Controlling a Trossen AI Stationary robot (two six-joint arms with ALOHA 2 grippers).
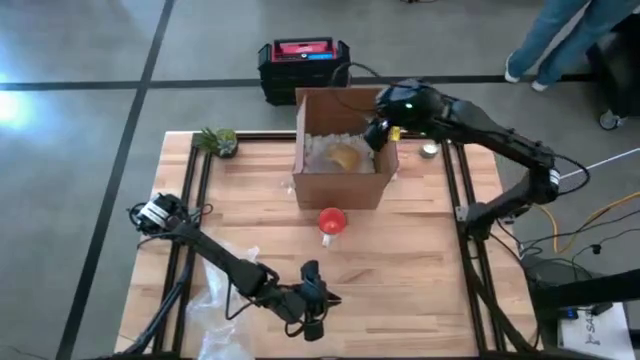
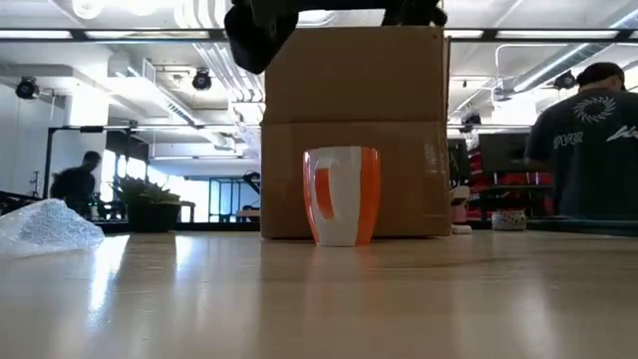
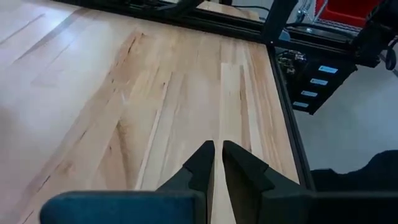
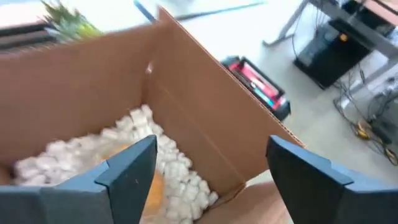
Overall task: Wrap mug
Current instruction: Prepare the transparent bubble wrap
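Observation:
The orange and white mug (image 1: pixel 331 221) (image 2: pixel 341 194) stands upright on the wooden table, just in front of an open cardboard box (image 1: pixel 340 150) (image 2: pixel 354 130). A crumpled sheet of clear bubble wrap (image 1: pixel 215 300) (image 2: pixel 45 224) lies at the near left. My left gripper (image 1: pixel 315 305) (image 3: pixel 217 168) hovers shut over bare table near the near edge, holding nothing. My right gripper (image 1: pixel 380 130) (image 4: pixel 211 168) hangs open above the box's far right corner, with nothing between its fingers.
White packing peanuts (image 4: pixel 155 155) and a tan object (image 1: pixel 347 157) lie inside the box. A small potted plant (image 1: pixel 218 140) stands at the far left, a small round thing (image 1: pixel 430 150) right of the box. A black and red case (image 1: pixel 303 65) sits on the floor beyond. People stand behind the table.

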